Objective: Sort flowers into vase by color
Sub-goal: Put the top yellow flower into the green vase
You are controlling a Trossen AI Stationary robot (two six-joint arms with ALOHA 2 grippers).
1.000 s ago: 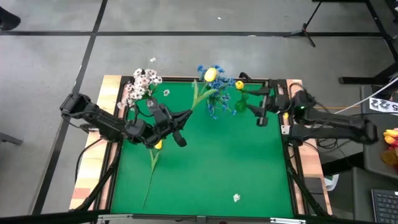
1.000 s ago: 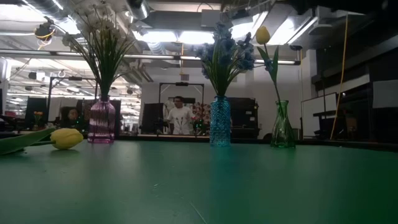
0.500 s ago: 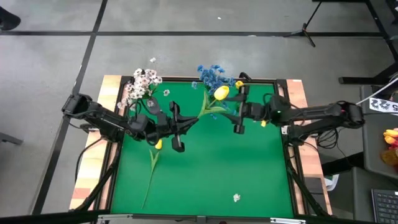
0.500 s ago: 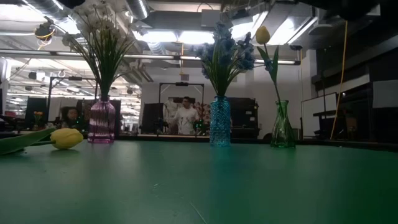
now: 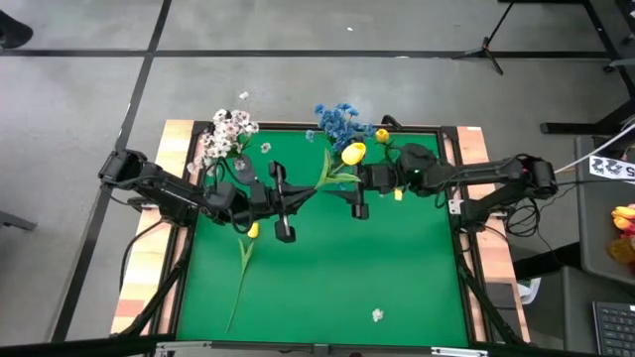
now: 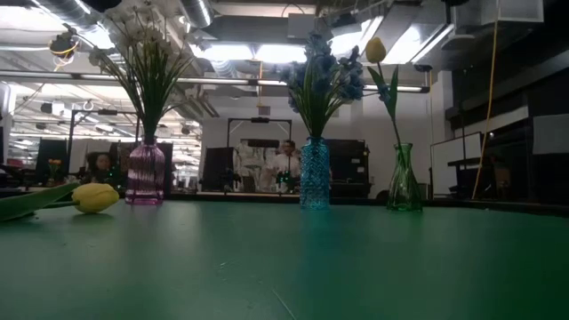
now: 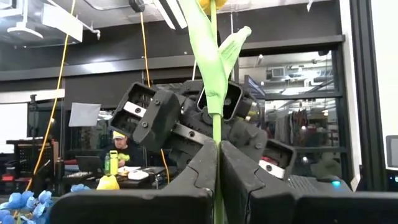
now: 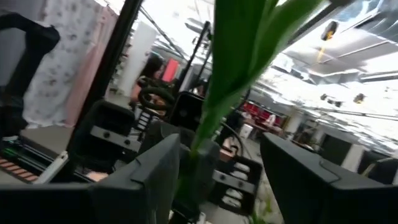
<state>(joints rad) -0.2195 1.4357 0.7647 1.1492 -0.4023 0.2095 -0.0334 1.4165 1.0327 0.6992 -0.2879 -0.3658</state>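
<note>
Your left gripper (image 5: 298,191) clamped on yellow tulip (image 5: 352,154) stem at centre; right gripper (image 5: 359,193), jaws apart, straddling it at 3 o'clock.

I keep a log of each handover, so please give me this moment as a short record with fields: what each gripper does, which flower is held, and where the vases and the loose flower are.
left gripper: shut on the stalk of the yellow tulip, held above the table
right gripper: open, fingers either side of the same stalk
vases: pink vase, blue vase, clear green vase
loose flower: second yellow tulip lying on the green table
</note>
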